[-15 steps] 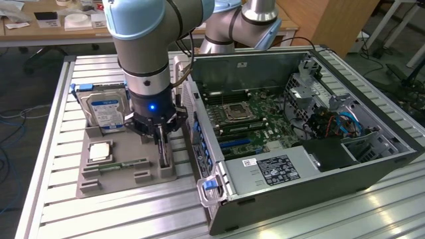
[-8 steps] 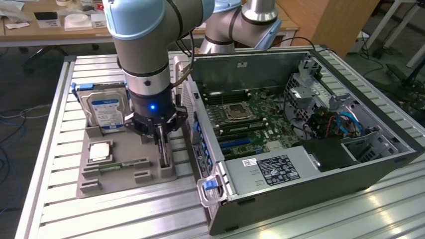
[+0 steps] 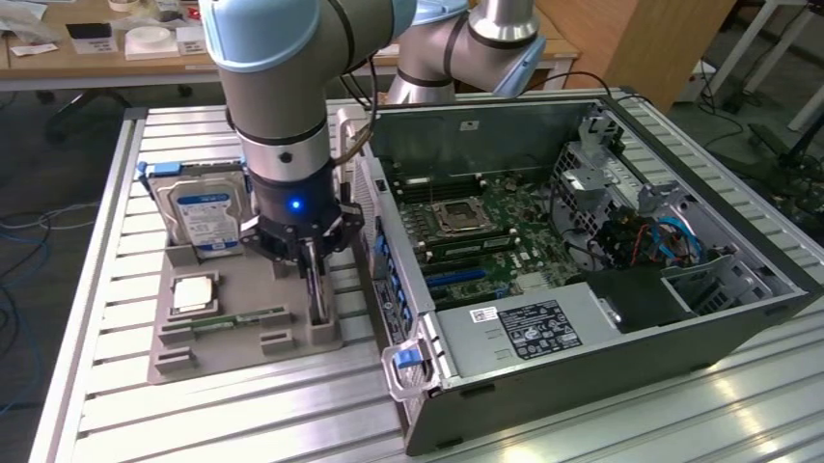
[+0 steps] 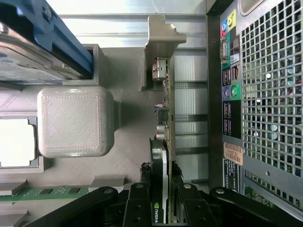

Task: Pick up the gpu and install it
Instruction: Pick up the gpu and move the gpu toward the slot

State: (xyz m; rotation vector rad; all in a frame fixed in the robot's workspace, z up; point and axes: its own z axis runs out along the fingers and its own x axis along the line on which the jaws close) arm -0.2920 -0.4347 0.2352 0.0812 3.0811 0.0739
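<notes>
Standing on edge in the gray holder (image 4: 128,142), the gpu (image 4: 161,156) is clamped by the partly closed gripper (image 4: 161,189).

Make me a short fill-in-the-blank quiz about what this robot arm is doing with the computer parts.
The jaws are closed on the ___, which stands on edge in the gray tray.
The hard drive in that tray has a ___ label.
The computer case lies to the exterior view's ___ of the tray.
Missing words: graphics card; blue; right.
</notes>
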